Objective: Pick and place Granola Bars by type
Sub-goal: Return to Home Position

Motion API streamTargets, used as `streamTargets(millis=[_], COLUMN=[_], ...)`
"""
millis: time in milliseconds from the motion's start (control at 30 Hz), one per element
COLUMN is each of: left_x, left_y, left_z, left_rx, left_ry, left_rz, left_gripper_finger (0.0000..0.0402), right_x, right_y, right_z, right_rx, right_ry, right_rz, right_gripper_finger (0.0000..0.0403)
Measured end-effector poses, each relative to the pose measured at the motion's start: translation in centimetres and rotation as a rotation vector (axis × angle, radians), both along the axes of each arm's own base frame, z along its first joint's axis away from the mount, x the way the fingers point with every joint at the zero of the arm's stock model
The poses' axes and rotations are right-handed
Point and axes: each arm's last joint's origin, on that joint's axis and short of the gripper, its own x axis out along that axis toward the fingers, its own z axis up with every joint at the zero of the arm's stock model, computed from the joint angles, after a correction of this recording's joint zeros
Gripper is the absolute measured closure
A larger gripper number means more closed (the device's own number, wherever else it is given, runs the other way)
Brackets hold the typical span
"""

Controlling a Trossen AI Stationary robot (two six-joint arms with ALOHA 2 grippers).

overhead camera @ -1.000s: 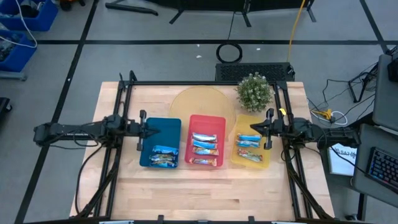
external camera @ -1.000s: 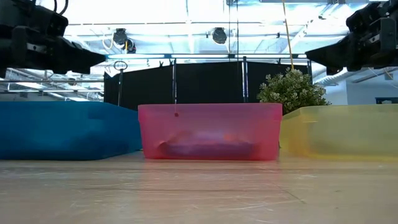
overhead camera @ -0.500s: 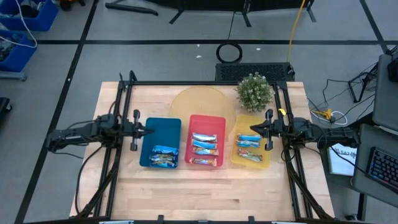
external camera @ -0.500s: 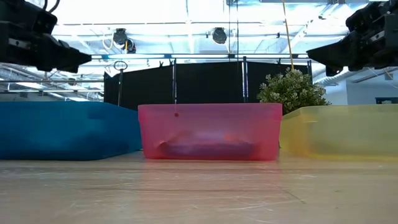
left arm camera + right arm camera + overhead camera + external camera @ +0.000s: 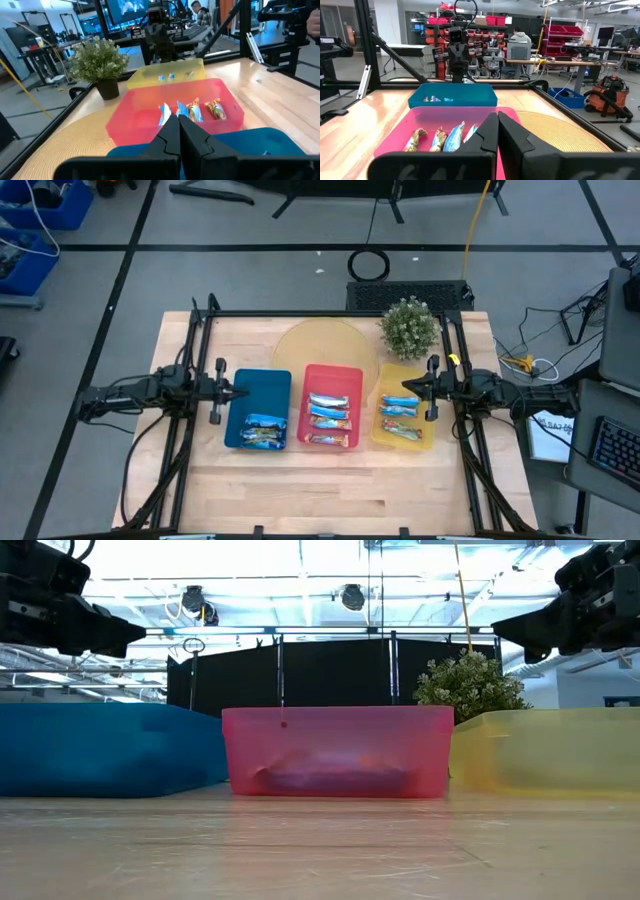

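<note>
Finds the Granola Bars (image 5: 331, 418) lying in the blue tray (image 5: 265, 388), red tray (image 5: 345, 373) and yellow tray (image 5: 405, 445). Shows left gripper (image 5: 233, 390) and right gripper (image 5: 410, 388) clenched on nothing, hovering at the outer trays' edges. Risks clipping a tray wall (probably light plastic) if retreating low.

Perhaps four granola bars (image 5: 443, 138) in pink tray (image 5: 434, 118)

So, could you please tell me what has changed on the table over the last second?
The left claw drew back leftward over the blue tray's edge, shut and empty, then stopped with its tips still over it. Nothing was picked up or let go. The right claw stayed shut at the yellow tray's outer edge. The bars, the red tray and the plant did not move.
</note>
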Motion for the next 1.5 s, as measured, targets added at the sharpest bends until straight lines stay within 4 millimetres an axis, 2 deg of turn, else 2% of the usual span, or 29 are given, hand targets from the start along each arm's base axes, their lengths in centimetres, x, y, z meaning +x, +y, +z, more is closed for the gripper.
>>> streamTargets(millis=[433, 733, 933, 1133, 1500], left_x=[0.0, 0.07, 0.07, 0.08, 0.08], left_y=[0.0, 0.01, 0.01, 0.01, 0.01], left_z=[0.01, -0.08, -0.08, -0.08, -0.08], left_rx=[-0.028, -0.048, -0.158, -0.178, -0.18], left_ry=[0.0, 0.012, 0.016, 0.016, 0.017], left_rz=[0.001, 0.003, 0.011, 0.012, 0.013], left_gripper_finger=[0.04, 0.0377, 0.0389, 0.0396, 0.0344], right_x=[0.02, 0.0, 0.0, 0.0, 0.0], right_y=[-0.06, -0.15, -0.13, -0.13, -0.13], right_z=[0.09, 0.31, 0.37, 0.37, 0.38], right_rx=[-0.012, -0.031, -0.031, -0.031, -0.031], right_ry=[-0.016, -0.036, -0.042, -0.043, -0.044], right_rz=[-0.008, -0.038, -0.033, -0.032, -0.032], right_gripper_finger=[0.0403, 0.0403, 0.0403, 0.0403, 0.0403])
